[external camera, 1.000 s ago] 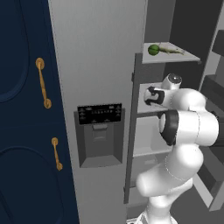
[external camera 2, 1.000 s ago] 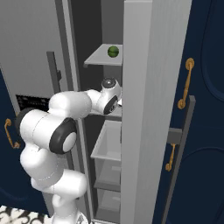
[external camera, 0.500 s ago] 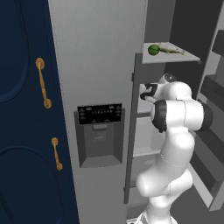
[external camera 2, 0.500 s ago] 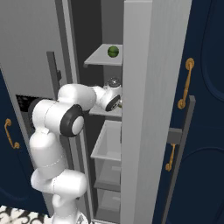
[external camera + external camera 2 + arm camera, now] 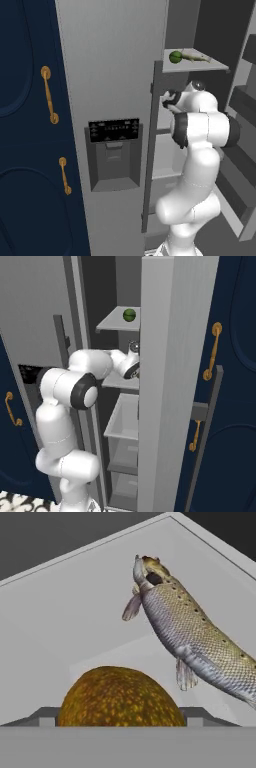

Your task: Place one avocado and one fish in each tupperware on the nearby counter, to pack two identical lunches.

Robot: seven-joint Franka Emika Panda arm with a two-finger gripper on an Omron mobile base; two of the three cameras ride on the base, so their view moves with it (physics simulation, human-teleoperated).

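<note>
Left base view: the white arm point(image 5: 200, 165) rises from the lower right and bends up into an open fridge, its hand point(image 5: 172, 101) reaching in just under the upper shelf point(image 5: 220, 66). On that shelf lie a green avocado point(image 5: 175, 56) and, just beside it to the right, a pale slender fish point(image 5: 196, 58). To the left of the opening stands the grey fridge door point(image 5: 110, 75) with a dark control panel point(image 5: 114, 130) and a dispenser recess below it. Further left is a dark blue cabinet point(image 5: 25, 150) with two brass handles point(image 5: 48, 95).

Right base view: the arm comes up from the lower left, and its wrist point(image 5: 131, 365) passes behind the edge of a tall grey open door point(image 5: 170, 381). An avocado point(image 5: 129, 315) sits on the upper shelf point(image 5: 112, 323) above the wrist. A pale drawer point(image 5: 122, 423) lies lower in the fridge. Dark blue cabinet fronts with brass handles point(image 5: 212, 351) stand to the right.

Hand view: a mottled yellow-brown avocado point(image 5: 120, 698) sits low in the middle, very close to the camera. A second fish point(image 5: 192, 634), silvery and speckled brown, lies slanted on the grey shelf floor point(image 5: 60, 617) beyond and to the right of it, head toward the top. The fingertips are hidden, so it cannot be told whether the pincer is spread or pressed on anything.
</note>
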